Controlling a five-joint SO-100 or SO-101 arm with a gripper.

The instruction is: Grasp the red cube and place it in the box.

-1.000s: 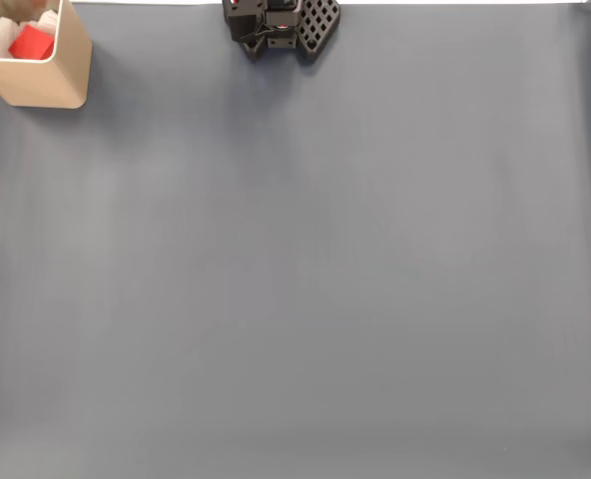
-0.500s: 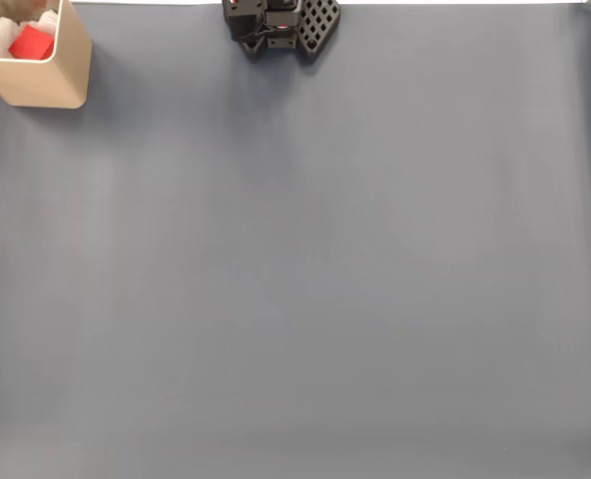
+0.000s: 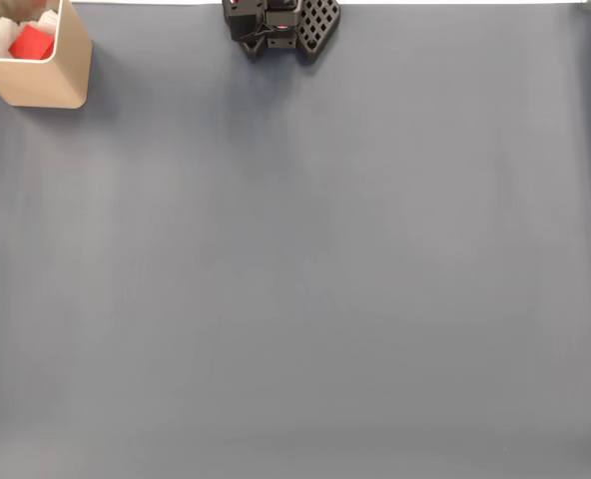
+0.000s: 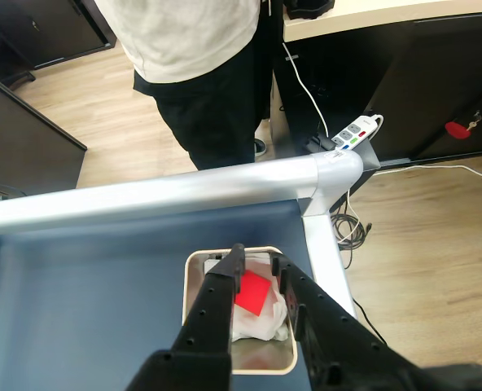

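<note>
The red cube [image 3: 31,42] lies inside the tan box [image 3: 48,85] at the table's top left corner in the fixed view. From the wrist view the red cube [image 4: 253,293] rests on white material in the box [image 4: 194,281], close to the table's far right corner. My gripper [image 4: 256,254] hovers on the near side of the box, its black fingers [image 4: 212,305] a little apart and holding nothing; the cube shows through the gap. The black arm [image 3: 281,25] sits at the top middle edge in the fixed view.
A blue-grey mat [image 3: 305,269] covers the table. A silver rail [image 4: 159,194] borders the table's far edge. A person [image 4: 200,65] stands just behind it. A power strip [image 4: 351,134] sits by the table's corner, and cables lie on the wooden floor to the right.
</note>
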